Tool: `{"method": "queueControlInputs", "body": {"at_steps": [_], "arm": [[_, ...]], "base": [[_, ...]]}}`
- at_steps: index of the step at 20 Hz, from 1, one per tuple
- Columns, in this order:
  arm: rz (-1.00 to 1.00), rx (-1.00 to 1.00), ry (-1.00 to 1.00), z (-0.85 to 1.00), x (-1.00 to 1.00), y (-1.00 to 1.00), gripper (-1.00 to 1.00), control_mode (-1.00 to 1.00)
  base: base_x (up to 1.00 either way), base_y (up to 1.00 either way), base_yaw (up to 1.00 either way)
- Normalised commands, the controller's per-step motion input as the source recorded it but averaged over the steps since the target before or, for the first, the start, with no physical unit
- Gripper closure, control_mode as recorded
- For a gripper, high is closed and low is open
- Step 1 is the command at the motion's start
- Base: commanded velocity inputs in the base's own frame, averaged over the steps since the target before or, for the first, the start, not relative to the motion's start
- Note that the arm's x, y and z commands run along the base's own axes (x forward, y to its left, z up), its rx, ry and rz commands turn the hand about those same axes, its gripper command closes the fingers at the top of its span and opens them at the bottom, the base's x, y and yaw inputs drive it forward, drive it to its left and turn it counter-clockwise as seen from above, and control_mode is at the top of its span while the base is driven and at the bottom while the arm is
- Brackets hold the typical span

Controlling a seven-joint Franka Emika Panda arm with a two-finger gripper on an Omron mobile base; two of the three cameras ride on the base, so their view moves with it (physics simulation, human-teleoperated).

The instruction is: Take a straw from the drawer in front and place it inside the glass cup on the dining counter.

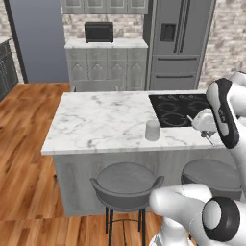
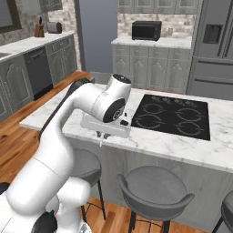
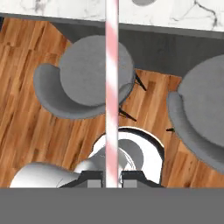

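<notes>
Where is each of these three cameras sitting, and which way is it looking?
Left base view: behind the arm's left, facing the dining counter and glass cup; arm at right.
Right base view: behind its right, same counter and cooktop; arm at left.
Hand view: on the hand, looking down along the straw at stools; end effector at bottom.

The end effector (image 3: pixel 112 178) was shut tight on the straw (image 3: pixel 112 87), pink and white. The straw ran up past two grey stools (image 3: pixel 87 83) on the wood floor (image 3: pixel 26 118), reaching the marble table (image 3: pixel 175 13) edge.
</notes>
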Motion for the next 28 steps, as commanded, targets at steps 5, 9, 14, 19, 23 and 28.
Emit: {"method": "queueControlInputs", "body": {"at_steps": [5,9,14,19,23,28], "arm": [[0.43,0.28,0.0,-0.08,0.99,0.09,1.0,-1.0],[0.42,0.27,0.0,0.0,0.71,0.11,1.0,-1.0],[0.05,0.12,0.34,0.29,0.0,0.15,1.0,-1.0],[0.0,0.0,0.38,0.28,0.0,0.18,1.0,-1.0],[-0.01,0.0,0.35,0.17,-0.01,0.01,1.0,-1.0],[-0.09,0.0,0.51,0.06,-0.09,0.06,1.0,-1.0]], "base": [[0.0,0.0,0.0],[0.0,0.0,0.0],[0.0,0.0,0.0],[0.0,0.0,0.0],[0.0,0.0,0.0],[0.0,0.0,0.0]]}}
